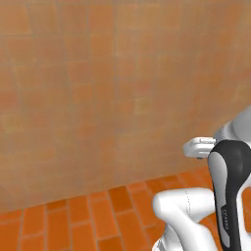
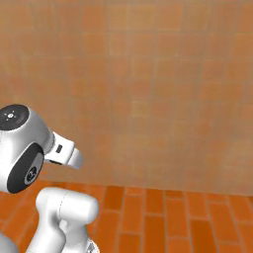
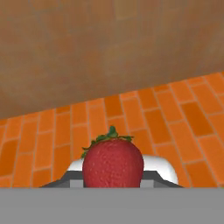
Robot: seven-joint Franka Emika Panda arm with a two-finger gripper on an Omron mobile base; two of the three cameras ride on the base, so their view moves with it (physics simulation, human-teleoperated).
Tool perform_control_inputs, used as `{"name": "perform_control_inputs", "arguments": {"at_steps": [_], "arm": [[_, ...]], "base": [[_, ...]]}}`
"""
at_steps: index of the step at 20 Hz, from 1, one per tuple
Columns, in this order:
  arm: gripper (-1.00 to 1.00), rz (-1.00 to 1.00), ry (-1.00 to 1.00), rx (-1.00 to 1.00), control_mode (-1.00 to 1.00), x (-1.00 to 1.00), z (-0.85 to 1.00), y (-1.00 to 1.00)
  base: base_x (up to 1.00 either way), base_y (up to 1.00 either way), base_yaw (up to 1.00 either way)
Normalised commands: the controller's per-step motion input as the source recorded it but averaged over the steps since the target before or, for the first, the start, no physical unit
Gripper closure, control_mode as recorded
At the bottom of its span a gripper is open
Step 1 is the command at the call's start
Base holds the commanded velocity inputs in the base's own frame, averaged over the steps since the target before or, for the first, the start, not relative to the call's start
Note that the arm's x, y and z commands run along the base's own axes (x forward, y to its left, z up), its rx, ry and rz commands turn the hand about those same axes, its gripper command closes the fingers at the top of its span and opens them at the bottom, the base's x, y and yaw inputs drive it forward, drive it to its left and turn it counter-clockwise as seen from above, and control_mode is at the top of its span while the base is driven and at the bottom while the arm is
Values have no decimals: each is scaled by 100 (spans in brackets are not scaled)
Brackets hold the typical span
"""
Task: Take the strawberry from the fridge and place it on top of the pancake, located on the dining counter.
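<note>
A red strawberry with a green leafy cap sits low in the middle of the hand view. My gripper is shut on it, and grey bits of the fingers show on either side of the fruit. The strawberry hangs above an orange brick floor, facing a tan tiled wall. The fridge, the pancake and the dining counter are out of view.
A tan tiled wall stands close in front of the base and spans both base views. An orange brick floor runs along its foot. My own white arm rises at the lower right of the left base view.
</note>
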Motion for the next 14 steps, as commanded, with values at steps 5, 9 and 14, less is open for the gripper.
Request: {"name": "perform_control_inputs", "arguments": {"at_steps": [5, 9, 14], "arm": [[100, 0, 0, 0, 100, 0, 0, 0], [100, 0, 0, 0, 100, 0, 0, 0], [100, 0, 0, 0, 100, 0, 0, 0]], "base": [[100, -53, -33], [92, -66, -51], [78, -54, -59]]}}
